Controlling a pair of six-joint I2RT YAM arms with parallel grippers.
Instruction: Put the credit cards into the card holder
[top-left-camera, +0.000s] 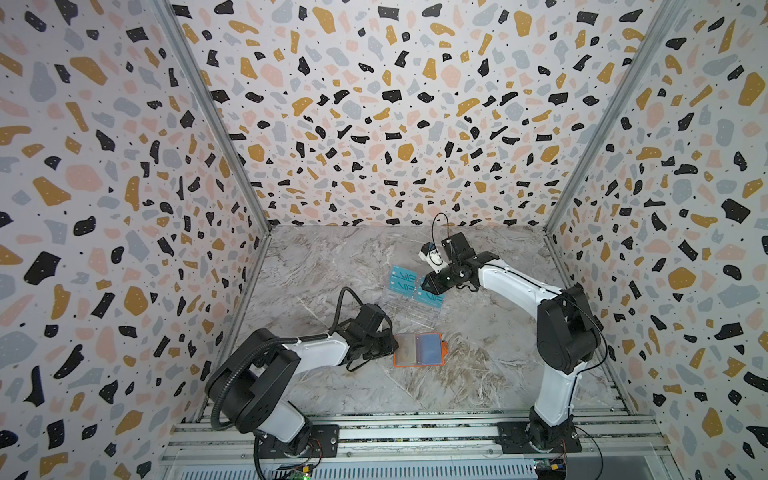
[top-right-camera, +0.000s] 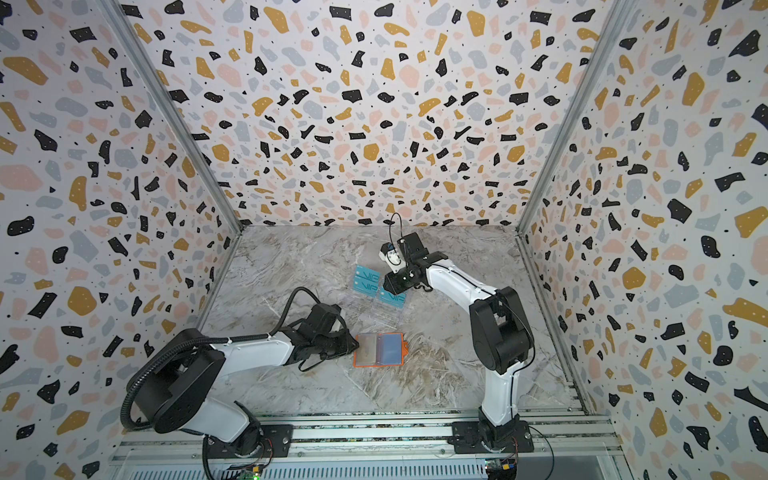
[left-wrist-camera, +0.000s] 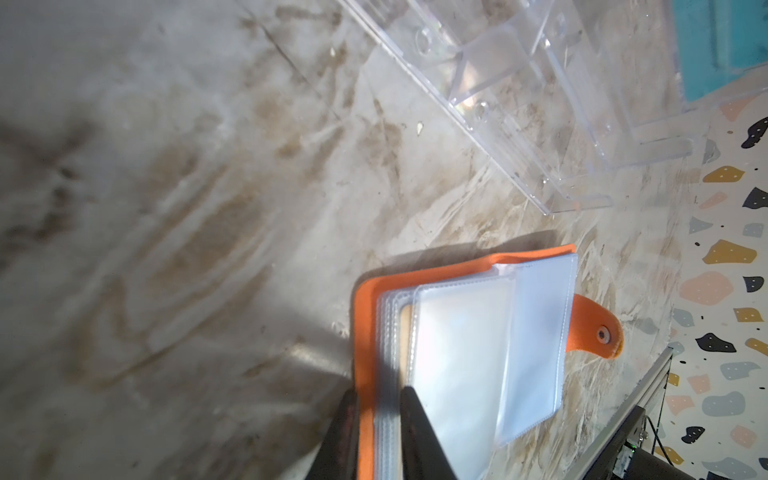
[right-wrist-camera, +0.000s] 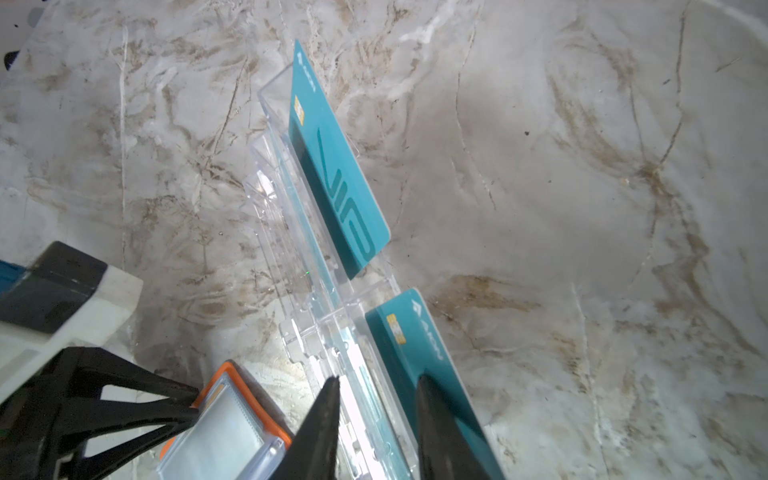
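Note:
The orange card holder (top-left-camera: 417, 349) (top-right-camera: 379, 350) lies open on the marble table, its clear sleeves (left-wrist-camera: 465, 353) facing up. My left gripper (left-wrist-camera: 379, 392) (top-left-camera: 395, 347) is shut on the holder's left edge, pinching the orange cover and the sleeve stack. A tan edge (left-wrist-camera: 405, 316) shows inside one sleeve. Four teal VIP credit cards (top-left-camera: 403, 274) (top-left-camera: 404, 286) (top-left-camera: 430, 298) stand in a clear acrylic stand (right-wrist-camera: 291, 232). My right gripper (right-wrist-camera: 379, 380) (top-left-camera: 424, 286) hangs open over the stand's right end. Its jaws straddle the stand's wall beside the top edge of one teal card (right-wrist-camera: 419, 353). Another teal card (right-wrist-camera: 336, 166) stands farther along.
The acrylic stand (top-left-camera: 411, 309) (left-wrist-camera: 519, 83) sits just behind the card holder. Terrazzo-patterned walls (top-left-camera: 124, 208) enclose the table on three sides. An aluminium rail (top-left-camera: 415, 432) with both arm bases runs along the front edge. The holder's snap tab (left-wrist-camera: 598, 332) points right.

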